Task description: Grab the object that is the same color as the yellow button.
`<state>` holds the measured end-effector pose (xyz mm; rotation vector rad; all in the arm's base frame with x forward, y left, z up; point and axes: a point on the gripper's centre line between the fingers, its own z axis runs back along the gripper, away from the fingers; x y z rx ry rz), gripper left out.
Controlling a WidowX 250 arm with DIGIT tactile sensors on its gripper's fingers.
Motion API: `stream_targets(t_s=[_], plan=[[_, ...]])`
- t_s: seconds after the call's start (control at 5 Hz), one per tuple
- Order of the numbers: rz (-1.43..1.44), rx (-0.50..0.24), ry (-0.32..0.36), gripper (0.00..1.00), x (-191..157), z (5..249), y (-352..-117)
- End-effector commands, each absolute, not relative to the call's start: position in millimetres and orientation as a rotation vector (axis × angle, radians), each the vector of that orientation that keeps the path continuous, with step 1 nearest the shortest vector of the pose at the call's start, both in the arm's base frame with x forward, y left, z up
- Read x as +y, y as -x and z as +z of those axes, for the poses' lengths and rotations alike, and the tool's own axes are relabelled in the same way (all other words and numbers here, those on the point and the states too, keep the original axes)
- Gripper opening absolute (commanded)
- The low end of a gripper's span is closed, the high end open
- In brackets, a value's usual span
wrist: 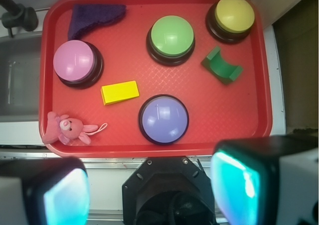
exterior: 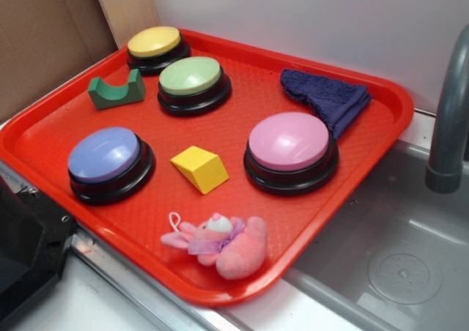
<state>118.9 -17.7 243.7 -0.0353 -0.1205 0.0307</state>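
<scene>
At the centre of the red tray point(exterior: 381, 97) in the exterior view: yellow wedge block point(exterior: 200, 168), lying flat, clear of everything around it. Pink button point(exterior: 291, 151) just right of it, purple button point(exterior: 110, 162) to its left, pink plush toy point(exterior: 220, 243) below it near the tray's front rim.

Upper left of that frame: yellow button point(exterior: 155, 47) at the back corner, green button point(exterior: 193, 84) just beside it, green arch block point(exterior: 116, 89) to their left. Dark blue cloth point(exterior: 326, 97) at upper right, bunched against the rim. Sink point(exterior: 396, 250) with grey faucet point(exterior: 448, 126) on the right edge.

Wrist view: my gripper point(wrist: 149, 190) fills the bottom of the frame, fingers point(wrist: 237, 182) spread wide, nothing between them. It sits off the tray's near rim, well apart from the block. Wedge shows left of centre there, between pink and purple buttons, touching neither. Yellow button is top right.

Wedge and yellow button match in colour; wedge is a deeper yellow.
</scene>
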Motion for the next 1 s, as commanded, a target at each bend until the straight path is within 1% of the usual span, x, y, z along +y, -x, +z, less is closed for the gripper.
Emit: stream_targets(t_s=[0.0, 0.2, 0.4, 0.6, 0.8], plan=[[0.031, -0.120, 0.035, 1.00, -17.7, 243.7, -118.9], [-0.211, -0.177, 0.046, 1.00, -26.9, 221.7, -134.6], [-0.467, -0.201, -0.016, 1.00, -41.0, 198.7, -147.9], [-0.719, -0.247, -0.036, 1.00, -55.4, 172.5, -157.9], [-0.965, -0.284, 0.005, 1.00, -57.8, 145.9, -173.6]])
